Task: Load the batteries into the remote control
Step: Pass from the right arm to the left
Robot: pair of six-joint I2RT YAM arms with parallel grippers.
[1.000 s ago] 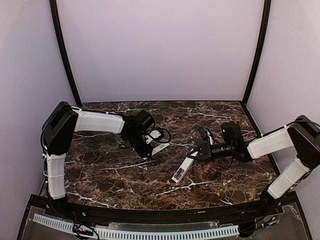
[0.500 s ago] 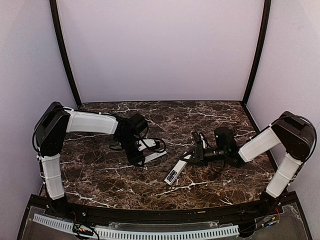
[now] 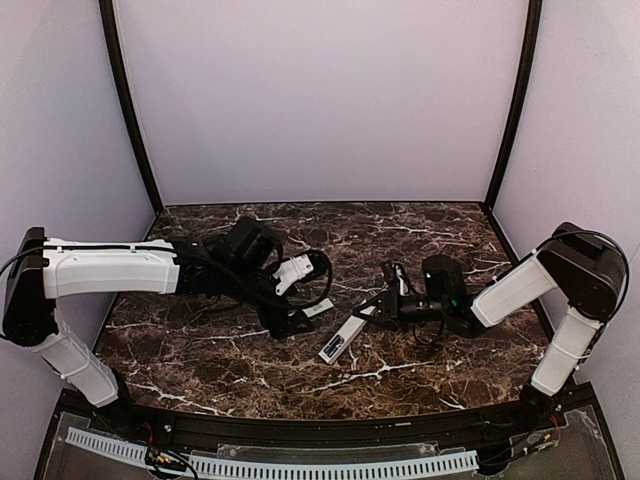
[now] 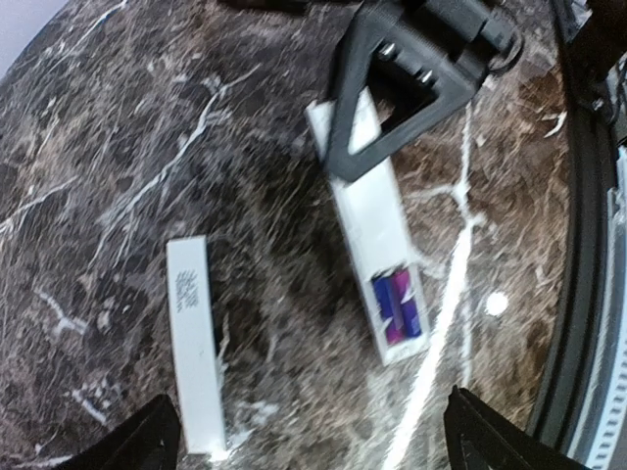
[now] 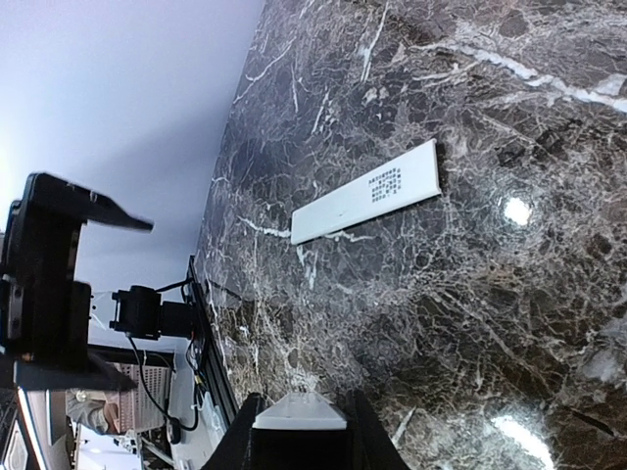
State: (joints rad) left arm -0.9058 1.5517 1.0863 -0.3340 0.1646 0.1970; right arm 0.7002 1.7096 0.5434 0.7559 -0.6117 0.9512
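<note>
The remote control is held back-up over the marble, its compartment uncovered at the near end. Two blue-purple batteries sit side by side inside it. My right gripper is shut on the remote's far end, and its black fingers show in the left wrist view. The remote's end is pinched between them in the right wrist view. My left gripper hovers wide open above the table, between the remote and the flat white cover piece. In the top view the remote is over mid-table.
The cover piece lies flat with its printed label up, just left of the remote, and shows in the top view beside my left gripper. A black rail borders the table's near edge. Lilac walls enclose the table.
My left gripper has opened wide and let go of the cover piece, which now lies on the table. The left arm rose, its elbow swinging out to the left. The right gripper shifted the remote leftward.
</note>
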